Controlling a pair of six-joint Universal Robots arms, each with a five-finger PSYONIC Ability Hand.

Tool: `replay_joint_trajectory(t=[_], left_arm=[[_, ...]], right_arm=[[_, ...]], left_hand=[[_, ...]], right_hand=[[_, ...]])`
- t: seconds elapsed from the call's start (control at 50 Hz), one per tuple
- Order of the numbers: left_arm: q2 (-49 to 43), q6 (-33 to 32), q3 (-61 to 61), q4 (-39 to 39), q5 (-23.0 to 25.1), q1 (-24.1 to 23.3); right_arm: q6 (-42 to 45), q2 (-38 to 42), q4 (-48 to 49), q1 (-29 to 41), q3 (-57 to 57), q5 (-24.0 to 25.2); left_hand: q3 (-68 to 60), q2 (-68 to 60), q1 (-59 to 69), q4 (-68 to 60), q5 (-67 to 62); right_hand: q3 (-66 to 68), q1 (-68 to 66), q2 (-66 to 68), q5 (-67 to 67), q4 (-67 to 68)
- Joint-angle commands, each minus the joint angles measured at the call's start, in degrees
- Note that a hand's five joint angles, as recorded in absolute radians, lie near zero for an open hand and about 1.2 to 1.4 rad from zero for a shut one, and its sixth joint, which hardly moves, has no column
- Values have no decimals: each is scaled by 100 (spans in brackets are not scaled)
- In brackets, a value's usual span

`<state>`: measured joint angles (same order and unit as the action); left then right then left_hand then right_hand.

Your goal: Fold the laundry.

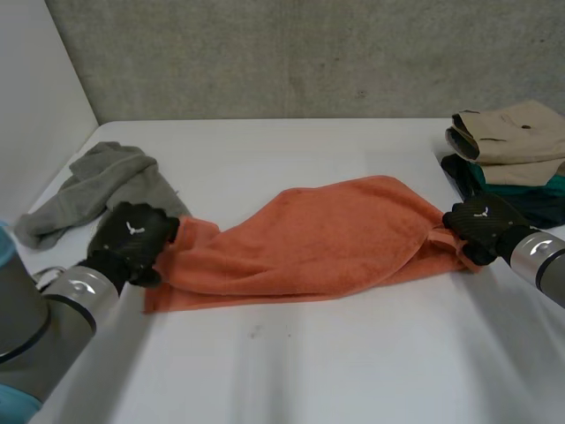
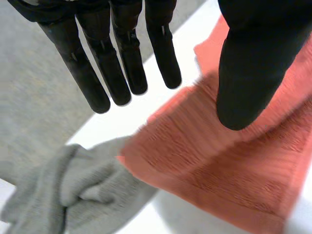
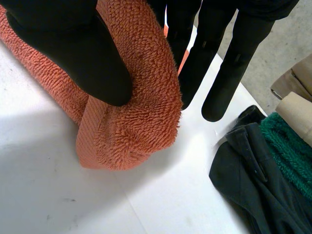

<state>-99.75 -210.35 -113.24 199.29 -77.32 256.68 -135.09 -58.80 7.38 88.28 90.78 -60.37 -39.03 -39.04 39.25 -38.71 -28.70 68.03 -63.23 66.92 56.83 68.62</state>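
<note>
An orange towel (image 1: 318, 234) lies crumpled across the middle of the white table (image 1: 309, 353), folded roughly lengthwise. My left hand (image 1: 132, 238) hovers at the towel's left end. In the left wrist view its fingers (image 2: 117, 63) are straight and spread from the thumb, with the towel (image 2: 234, 165) below them and nothing between them. My right hand (image 1: 481, 225) is at the towel's right end. There the thumb (image 3: 73, 48) pinches a thick fold of the towel (image 3: 136, 97) against the fingers.
A crumpled grey cloth (image 1: 106, 185) lies at the left beside my left hand and touches the towel's corner (image 2: 73, 190). A stack of folded clothes (image 1: 512, 150), beige over green and dark, stands at the right, close to my right hand (image 3: 258, 175).
</note>
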Motion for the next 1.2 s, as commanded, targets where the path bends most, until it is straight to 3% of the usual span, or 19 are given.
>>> replay_joint_trajectory(t=[0.02,0.14,0.26,0.36,0.4,0.86,1.0,1.08,1.2], left_arm=[[465,56,-198,-188,182,-83],[449,38,-356,-917,208,-215],[-237,-23,-260,-1041,208,-127],[-702,-23,20,-910,191,-13],[-887,-23,222,-787,191,31],[-2189,-190,1700,-628,121,-39],[-2452,-340,2034,-646,129,-57],[-2575,-340,2253,-646,121,-83],[-2523,-305,2430,-646,94,-153]], right_arm=[[1,0,9,-4,1,-1],[-8,-17,9,-4,-8,-1],[1,-17,1,5,-8,-10],[1,-17,-8,22,1,-10],[1,-17,-8,31,1,-10],[44,-17,-17,5,9,-18],[45,-17,-17,5,9,-27],[45,-17,-17,-4,9,-27],[36,-17,-17,-13,1,-27]], left_hand=[[-2733,-2732,2711,-2765,-2766],[-2939,-2938,2917,-2971,-2972],[-2704,-2703,2682,-2736,-2737],[-85,-85,64,-118,-118],[122,123,-144,90,89],[6,6,-27,-27,-27],[-1505,-1505,1484,-1538,-1538],[-4088,-4088,4067,-4121,-4121],[-4097,-4096,4075,-4129,-4130]], right_hand=[[1197,-1677,1308,1317,1138],[1197,-1677,1308,1317,1138],[1197,-1677,1308,1317,1138],[1197,-1677,1308,1317,1138],[1197,-1677,1308,1317,1138],[1197,-1677,1308,1317,1138],[1197,-1677,1308,1317,1138],[1197,-1677,1308,1317,1138],[1197,-1677,1308,1317,1138]])
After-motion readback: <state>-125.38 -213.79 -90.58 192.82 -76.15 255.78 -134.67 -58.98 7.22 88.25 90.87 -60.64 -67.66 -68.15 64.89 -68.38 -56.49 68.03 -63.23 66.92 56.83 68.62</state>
